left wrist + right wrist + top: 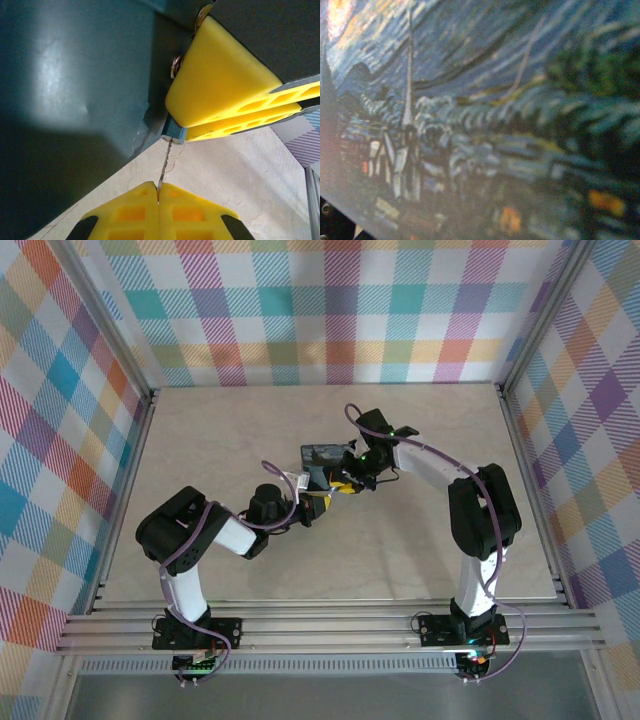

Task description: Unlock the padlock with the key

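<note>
- Left gripper (158, 192): near, left of centre; its yellow fingers are pressed together, pinching the key (164, 165).
- Key: a thin metal blade standing up from the fingertips, its far end meeting the lower edge of the padlock (75, 75).
- Padlock (322, 457): mid-table, lifted off the surface; in the right wrist view another object's painted night-sky face (480, 120) appears close up and blurred.
- Right gripper (177, 125): clamped on the padlock.
- Table (250, 430): pale marbled top, running on behind both grippers.
</note>
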